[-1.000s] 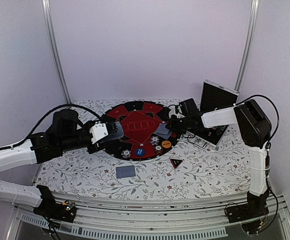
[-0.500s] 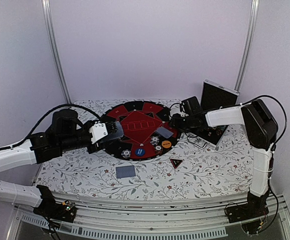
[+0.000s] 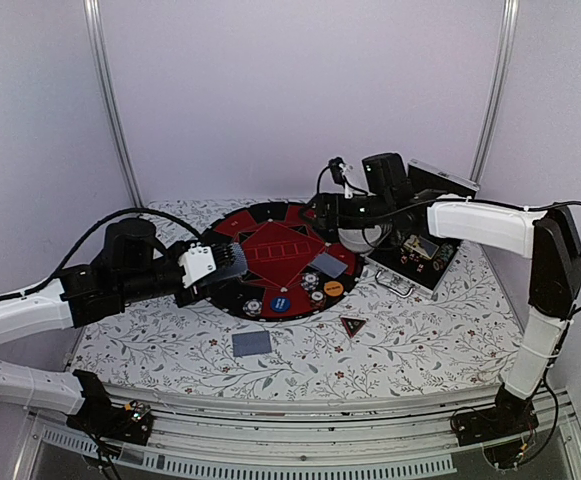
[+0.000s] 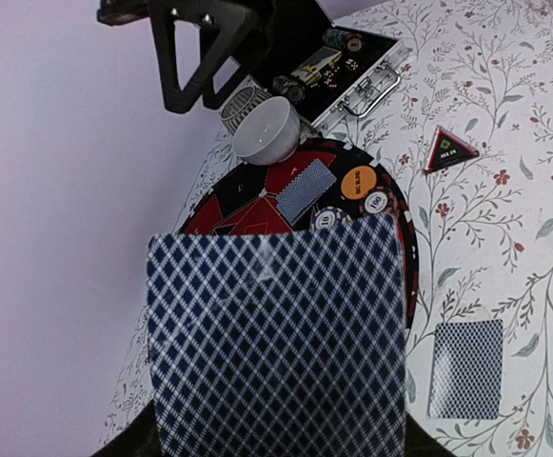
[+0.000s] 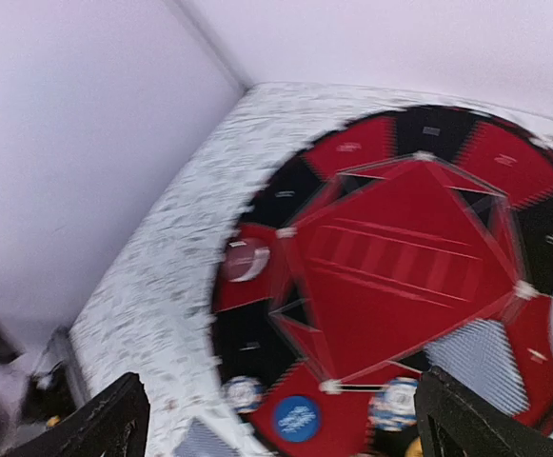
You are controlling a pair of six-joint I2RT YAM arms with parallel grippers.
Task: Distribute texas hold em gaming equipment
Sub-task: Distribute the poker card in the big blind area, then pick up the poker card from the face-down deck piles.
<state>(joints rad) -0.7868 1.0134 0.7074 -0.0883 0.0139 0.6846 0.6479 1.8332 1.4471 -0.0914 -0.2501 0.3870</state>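
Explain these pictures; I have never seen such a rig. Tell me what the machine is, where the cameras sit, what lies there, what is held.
Two robot arms are bolted at the near table edge, each ending in a two-finger gripper. The wide picture comes from a fixed camera above and behind them; the other two from cameras on the wrists. A red-black game board carries poker chips, a blue disc, an orange disc and one card. Another card and a triangular marker lie beside it; a white bowl and open case sit behind. The left gripper holds playing cards; the right gripper hangs open.
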